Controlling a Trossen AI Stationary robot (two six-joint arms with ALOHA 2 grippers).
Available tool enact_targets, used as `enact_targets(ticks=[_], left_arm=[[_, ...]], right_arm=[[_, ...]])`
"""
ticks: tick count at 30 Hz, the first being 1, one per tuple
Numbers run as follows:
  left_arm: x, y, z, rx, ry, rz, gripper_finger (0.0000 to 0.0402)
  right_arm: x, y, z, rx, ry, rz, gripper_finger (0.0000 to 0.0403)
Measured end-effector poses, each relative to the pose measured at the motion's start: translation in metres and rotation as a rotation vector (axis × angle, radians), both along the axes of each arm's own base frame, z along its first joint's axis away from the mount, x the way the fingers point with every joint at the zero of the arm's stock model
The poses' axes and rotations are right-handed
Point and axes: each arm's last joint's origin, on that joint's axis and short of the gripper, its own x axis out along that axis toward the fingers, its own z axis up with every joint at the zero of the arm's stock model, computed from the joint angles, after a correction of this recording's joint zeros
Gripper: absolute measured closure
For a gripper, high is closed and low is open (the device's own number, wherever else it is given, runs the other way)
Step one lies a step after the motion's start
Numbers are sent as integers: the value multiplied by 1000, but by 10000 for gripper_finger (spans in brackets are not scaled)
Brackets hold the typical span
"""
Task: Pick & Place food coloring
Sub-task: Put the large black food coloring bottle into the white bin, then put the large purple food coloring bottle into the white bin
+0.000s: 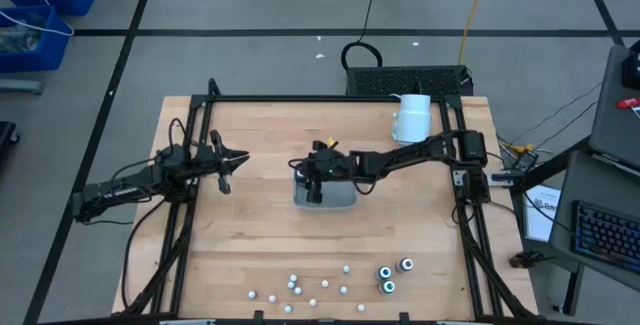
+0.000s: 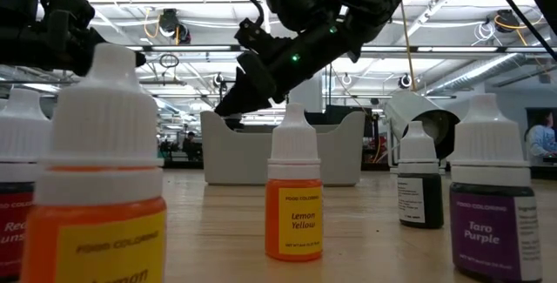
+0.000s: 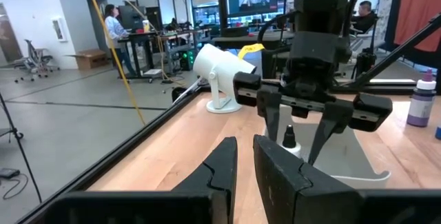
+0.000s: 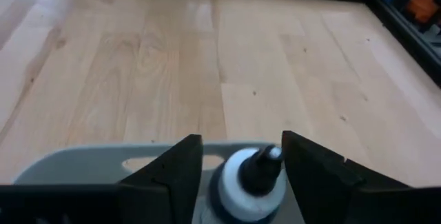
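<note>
We see the pale wooden table (image 1: 250,235), bare around the grey rectangular tray (image 1: 340,199). Our right gripper (image 4: 238,165), fingers parted, straddles an upright small white dropper bottle (image 4: 249,186) inside it. Left gripper (image 3: 244,176) waits narrowly apart, empty.

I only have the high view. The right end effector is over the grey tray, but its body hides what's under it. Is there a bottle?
Observer: Yes. The right wrist view shows a white bottle with a dark cap at the right end effector, apparently inside the tray.
Operator: Which colours remain at the front?
Observer: The low view shows the labels Lemon Yellow and Taro Purple.
Operator: Is the left arm carrying anything?
Observer: No, the left end effector is empty.
</note>
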Motion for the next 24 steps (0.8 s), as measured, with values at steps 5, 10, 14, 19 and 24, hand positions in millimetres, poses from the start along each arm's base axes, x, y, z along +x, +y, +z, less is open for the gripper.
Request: enact_targets(ticks=[5, 10, 14, 19, 24], left_arm=[[0, 0, 0, 0, 0, 0, 344], [0, 0, 0, 0, 2, 0, 344], [0, 0, -1, -2, 9, 0, 344], [0, 0, -2, -5, 17, 0, 344], [0, 0, -2, -9, 17, -1, 344]], right_arm=[[0, 0, 5, -1, -21, 5, 190], [-9, 2, 38, -52, -70, 17, 175], [-34, 10, 88, -151, -97, -24, 172], [-83, 31, 151, -187, -126, 36, 186], [-142, 56, 194, -106, -149, 94, 209]])
